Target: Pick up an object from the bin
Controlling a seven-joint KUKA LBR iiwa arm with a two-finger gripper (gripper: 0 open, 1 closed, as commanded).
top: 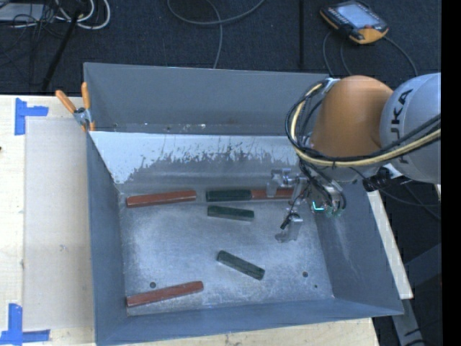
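Brown bar (261, 193) at foot of back wall, right end of row, partly behind wrist. Gripper (290, 229) near it, low over bare floor; spread or closed, cannot tell. Green bar (230, 212) to camera-left.

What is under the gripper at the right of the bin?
A red-brown bar runs under the gripper, starting beside a dark green bar near the back wall. Its left end can be seen; the rest of its length is partly covered by the gripper.
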